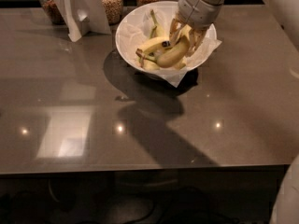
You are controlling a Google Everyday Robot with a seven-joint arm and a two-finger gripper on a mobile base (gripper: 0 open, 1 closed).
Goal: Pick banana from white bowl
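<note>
The white bowl (128, 29), lined with crumpled white paper, stands at the back middle of the dark table. The long, thick, plain yellow-green banana (170, 56) lies slanted in its right half. My gripper (187, 35) reaches down into the bowl from the upper right, with its fingers closed around the upper end of that banana. A shorter banana with a dark sticker (152, 45) lies to its left. A small banana with an upright green stem (157, 28) is behind it.
Glass jars of grain (112, 1) stand along the back edge, with a white folded card stand (79, 8) in front of them at the back left. The table's front edge (140, 169) runs across the lower part of the view.
</note>
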